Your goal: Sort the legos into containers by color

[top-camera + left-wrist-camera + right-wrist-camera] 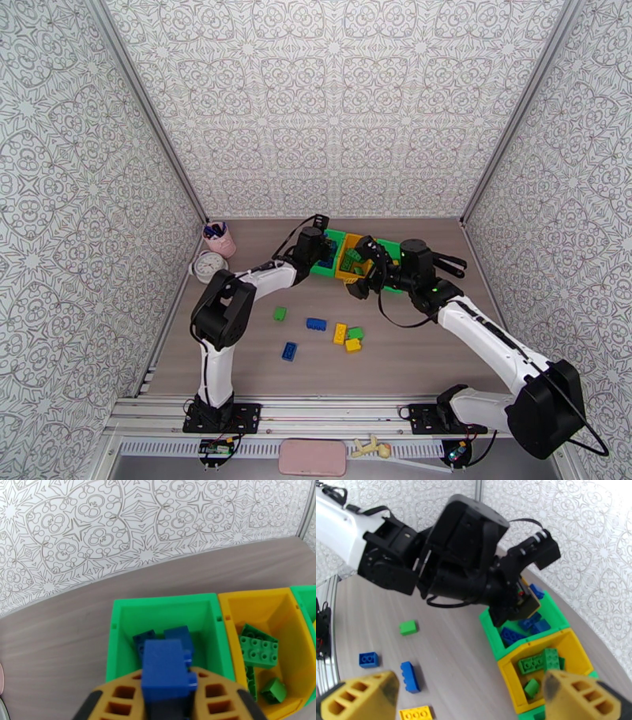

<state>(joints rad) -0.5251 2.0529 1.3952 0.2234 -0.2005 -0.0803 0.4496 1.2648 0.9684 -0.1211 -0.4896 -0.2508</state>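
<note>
From above, the left gripper (325, 253) hangs over the left end of the row of three joined open plastic bins (387, 246), which sits at the far side of the wood-grain table (411, 355). From up here I cannot tell how its jaws stand. The right gripper (359, 278) is at the near side of the middle bin. Loose studded plastic bricks lie on the table nearer the arm bases: a small green brick (280, 314) on its own, two blue bricks (317, 324) well apart, and a tight cluster of yellow and green bricks (346, 337). A pink pen cup (220, 239) and a round white dial (209, 267) stand in the far left corner.

From the left wrist, the left gripper (168, 679) has its yellow-orange fingers (215, 695) clamped on a blue studded brick (166, 663), held above the left green bin (166, 600). Other blue pieces (179, 636) lie on that bin's floor. Sharing a wall with it, the yellow-orange middle bin (256, 594) holds green pieces (258, 645), and a sliver of the right green bin (306, 598) shows beyond.

From the right wrist, the right gripper (471, 685) has its jaws wide apart with nothing between them, at the near edge of the bins. Ahead, the left arm's black wrist (474, 551) leans over the left green bin (489, 630), and the yellow-orange middle bin (505, 673) sits just this side of it. On the table to the left lie the small green brick (408, 627), the two blue bricks (410, 676) and a yellow brick (416, 713)
</note>
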